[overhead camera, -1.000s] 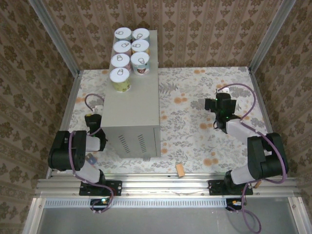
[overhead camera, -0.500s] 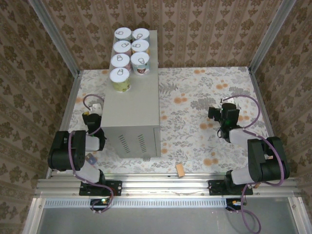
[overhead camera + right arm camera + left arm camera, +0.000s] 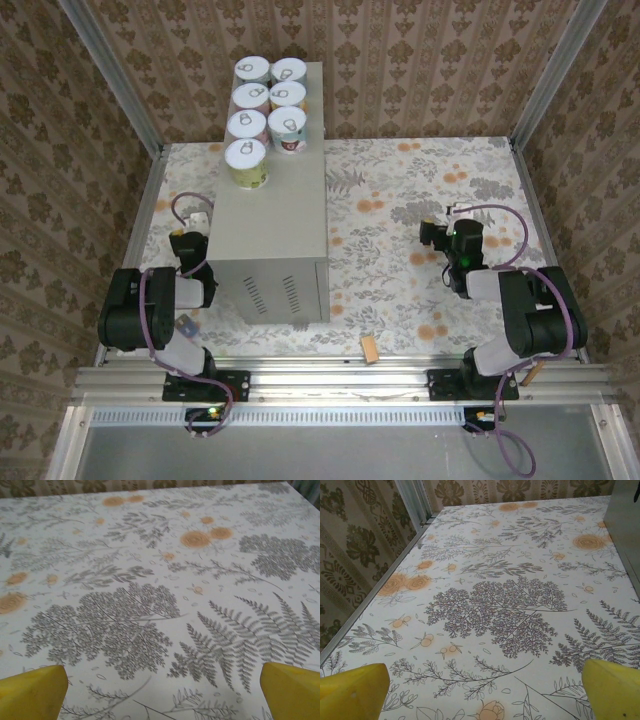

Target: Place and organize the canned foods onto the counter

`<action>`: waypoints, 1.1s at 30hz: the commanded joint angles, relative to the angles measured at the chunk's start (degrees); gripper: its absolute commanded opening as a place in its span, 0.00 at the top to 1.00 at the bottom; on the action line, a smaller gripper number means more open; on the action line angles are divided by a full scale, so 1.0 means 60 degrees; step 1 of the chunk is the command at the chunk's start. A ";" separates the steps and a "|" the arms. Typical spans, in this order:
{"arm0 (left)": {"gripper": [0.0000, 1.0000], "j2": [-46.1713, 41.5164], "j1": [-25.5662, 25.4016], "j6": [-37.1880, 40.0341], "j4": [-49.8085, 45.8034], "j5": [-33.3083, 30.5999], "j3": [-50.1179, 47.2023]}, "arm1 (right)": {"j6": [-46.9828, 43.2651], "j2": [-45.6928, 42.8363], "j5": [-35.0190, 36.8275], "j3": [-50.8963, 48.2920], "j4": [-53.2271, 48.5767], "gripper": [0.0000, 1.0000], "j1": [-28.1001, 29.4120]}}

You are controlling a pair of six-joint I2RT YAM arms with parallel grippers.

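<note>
Seven cans (image 3: 287,120) stand in two tight rows at the far end of the tall grey table (image 3: 275,225), apparently packed for tidiness, while the left hand (image 3: 482,690) and right hand (image 3: 162,690) hover low over the floral surface (image 3: 150,605), fingers (image 3: 350,690) apart, empty.

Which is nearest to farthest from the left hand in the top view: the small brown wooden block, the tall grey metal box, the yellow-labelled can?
1. Tall grey metal box: right beside the left hand, on its right.
2. Yellow-labelled can: on the box top, front of the group.
3. Small brown wooden block: at the near edge, far right.
</note>
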 commanded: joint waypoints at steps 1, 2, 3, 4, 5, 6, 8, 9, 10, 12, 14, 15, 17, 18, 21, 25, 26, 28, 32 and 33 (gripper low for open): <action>0.00 -0.0011 0.0027 0.0095 0.0473 0.0237 -0.0072 | -0.0291 0.0188 -0.0390 -0.0160 0.0950 0.00 -0.0037; 0.00 -0.0005 0.0027 0.0123 0.0681 0.0237 -0.0178 | -0.0288 0.0199 -0.0370 -0.0199 0.1051 0.00 -0.0037; 0.00 -0.0004 0.0010 0.0116 0.0869 0.0212 -0.0297 | -0.0291 0.0199 -0.0368 -0.0223 0.1080 0.00 -0.0033; 0.00 -0.0002 0.0020 0.0085 0.1058 0.0169 -0.0373 | -0.0289 0.0221 -0.0368 -0.0219 0.1108 0.00 -0.0037; 0.00 0.0006 0.0056 0.0006 0.1151 0.0104 -0.0426 | -0.0299 0.0225 -0.0354 -0.0222 0.1110 0.00 -0.0037; 0.00 -0.0004 0.0114 -0.0137 0.1040 -0.0001 -0.0394 | -0.0291 0.0223 -0.0356 -0.0227 0.1107 0.00 -0.0037; 0.00 -0.0028 0.0167 -0.0159 0.0602 0.0010 -0.0161 | -0.0291 0.0218 -0.0353 -0.0220 0.1109 0.00 -0.0026; 0.00 -0.0020 0.0080 -0.0076 0.0191 -0.0011 0.0080 | -0.0291 0.0214 -0.0350 -0.0219 0.1110 0.00 -0.0037; 0.00 -0.0022 -0.0002 0.0012 -0.0137 -0.0060 0.0246 | -0.0278 0.0219 -0.0353 -0.0227 0.1122 0.00 -0.0037; 0.00 -0.0003 -0.0077 0.0095 -0.0114 -0.0144 0.0246 | -0.0290 0.0199 -0.0353 -0.0233 0.1124 0.00 -0.0037; 0.00 0.0006 -0.0073 0.0095 -0.0085 -0.0138 0.0250 | -0.0291 0.0200 -0.0366 -0.0233 0.1138 0.00 -0.0037; 0.00 -0.0011 -0.0070 0.0106 -0.0077 -0.0132 0.0221 | -0.0291 0.0200 -0.0357 -0.0246 0.1130 0.00 -0.0036; 0.00 -0.0007 -0.0083 0.0151 -0.0097 -0.0084 0.0246 | -0.0292 0.0199 -0.0357 -0.0244 0.1122 0.00 -0.0036; 0.00 -0.0006 -0.0092 0.0153 -0.0099 -0.0094 0.0246 | -0.0280 0.0199 -0.0363 -0.0240 0.1122 0.00 -0.0037; 0.00 0.0026 -0.0296 0.0360 0.0041 -0.0292 0.0211 | -0.0287 0.0199 -0.0354 -0.0243 0.1124 0.00 -0.0036; 0.00 0.0029 -0.0361 0.0430 0.0067 -0.0293 0.0202 | -0.0291 0.0199 -0.0354 -0.0227 0.1117 0.00 -0.0037; 0.00 0.0047 -0.0359 0.0430 0.0058 -0.0290 0.0210 | -0.0282 0.0202 -0.0355 -0.0232 0.1110 0.00 -0.0037; 0.00 0.0052 -0.0355 0.0442 0.0022 -0.0146 0.0226 | -0.0291 0.0220 -0.0375 -0.0226 0.1110 0.00 -0.0037; 0.00 -0.0014 -0.0242 0.0606 -0.0150 0.0696 0.0260 | -0.0284 0.0215 -0.0364 -0.0227 0.1110 0.00 -0.0033; 0.00 -0.0010 -0.0242 0.0596 -0.0141 0.0692 0.0274 | -0.0288 0.0216 -0.0368 -0.0215 0.1110 0.00 -0.0037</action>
